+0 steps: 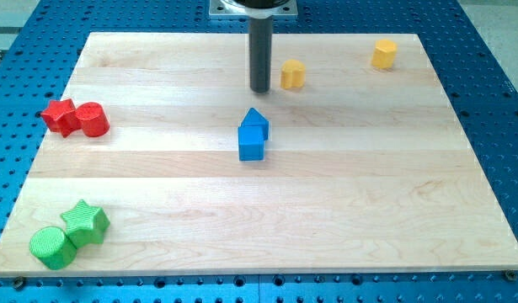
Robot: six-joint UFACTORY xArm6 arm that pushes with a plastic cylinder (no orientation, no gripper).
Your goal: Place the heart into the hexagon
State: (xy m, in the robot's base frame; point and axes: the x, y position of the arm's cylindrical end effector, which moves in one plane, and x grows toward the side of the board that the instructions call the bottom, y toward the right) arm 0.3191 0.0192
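Nearest the view's bottom, at the left corner of the wooden board, sits a green cylinder, touching a green star just up and to its right. Farther up the left side, a red star and a red cylinder stand pressed together. Around the middle of the board two blue blocks touch: a blue cube with a blue pointed block just behind it. I have no jaws to open or shut, only a straight dark rod, and it holds nothing; my tip rests on the board above the blue pair, apart from them. Just to my tip's right, near but not touching, is a yellow block whose notched top reads as the heart, though I cannot be certain. Well off toward the view's top right stands the yellow hexagon, clearly apart from that block.
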